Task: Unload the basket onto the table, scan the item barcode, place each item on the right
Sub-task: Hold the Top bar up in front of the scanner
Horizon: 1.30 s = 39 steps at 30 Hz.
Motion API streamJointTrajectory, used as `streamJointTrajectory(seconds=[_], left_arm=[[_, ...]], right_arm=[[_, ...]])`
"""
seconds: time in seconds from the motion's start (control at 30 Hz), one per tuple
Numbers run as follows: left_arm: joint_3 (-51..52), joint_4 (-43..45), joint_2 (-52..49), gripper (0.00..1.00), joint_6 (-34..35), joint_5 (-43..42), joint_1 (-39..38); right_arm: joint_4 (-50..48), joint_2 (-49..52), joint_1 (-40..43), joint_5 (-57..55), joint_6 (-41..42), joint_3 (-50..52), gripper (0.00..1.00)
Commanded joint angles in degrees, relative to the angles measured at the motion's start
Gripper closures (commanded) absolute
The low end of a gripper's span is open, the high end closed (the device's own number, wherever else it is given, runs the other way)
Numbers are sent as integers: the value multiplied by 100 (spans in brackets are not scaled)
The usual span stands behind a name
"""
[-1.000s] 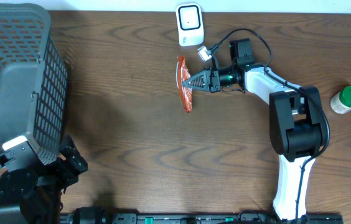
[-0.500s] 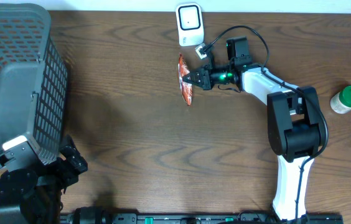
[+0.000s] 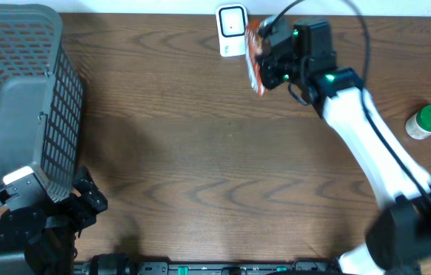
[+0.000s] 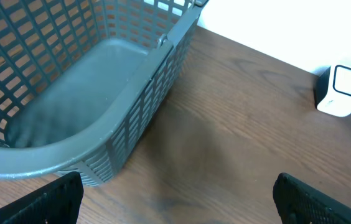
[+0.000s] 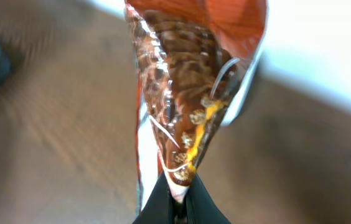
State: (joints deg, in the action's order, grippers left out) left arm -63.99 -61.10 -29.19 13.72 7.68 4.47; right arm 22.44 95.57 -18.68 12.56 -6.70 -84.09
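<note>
Right wrist view: the right hand (image 5: 177, 202) pinches the snack packet (image 5: 188, 93) by its end seam; it looks light, floppy and slippery, so that seam seems the safest hold.

No word, number or brand can be read anywhere in these views. The snack packet (image 3: 254, 57) shows only red film and a clear panel over brown contents (the close right wrist view is blurred, and no lettering or barcode can be made out). The scanner (image 3: 231, 29) shows a dark rounded-square outline on its white face, with no legible marking. The bottle (image 3: 426, 122) with the green cap has a pale label too small to read.
</note>
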Motion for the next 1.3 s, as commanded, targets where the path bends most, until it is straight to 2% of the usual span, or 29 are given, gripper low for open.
streamJointTrajectory(seconds=[0.0,0.17,0.3,0.37,0.5,0.6,0.83,0.97,1.07,1.13,1.27], left_arm=[[2,24,13,2,-4,46,28],[2,24,13,2,-4,46,28],[2,22,13,2,-4,46,28],[2,24,13,2,-4,46,28],[2,24,13,2,-4,46,28],[2,24,13,2,-4,46,28],[2,22,13,2,-7,46,28],[2,24,13,2,-7,46,28],[2,24,13,2,-4,46,28],[2,24,13,2,-4,46,28],[2,24,13,2,-4,46,28]], right_arm=[[52,-393,-376,-1565,-201,-28,99],[-256,-544,-1108,-3254,-411,-26,99],[-1027,-293,-1609,-4778,-896,-20,99],[-1357,-76,-1768,-5270,-1394,-20,99],[-2474,664,-2105,-6867,-2953,-20,99],[-3790,1388,-2232,-7659,-4592,-20,99],[-6953,2850,-2243,-7906,-7678,-20,98],[-9259,3512,-2284,-7475,-9278,-20,98],[-11147,3838,-2367,-6638,-10421,-20,98],[-11276,3873,-2450,-6205,-10904,-17,99],[-11274,3823,-2686,-5768,-10918,-17,99]])
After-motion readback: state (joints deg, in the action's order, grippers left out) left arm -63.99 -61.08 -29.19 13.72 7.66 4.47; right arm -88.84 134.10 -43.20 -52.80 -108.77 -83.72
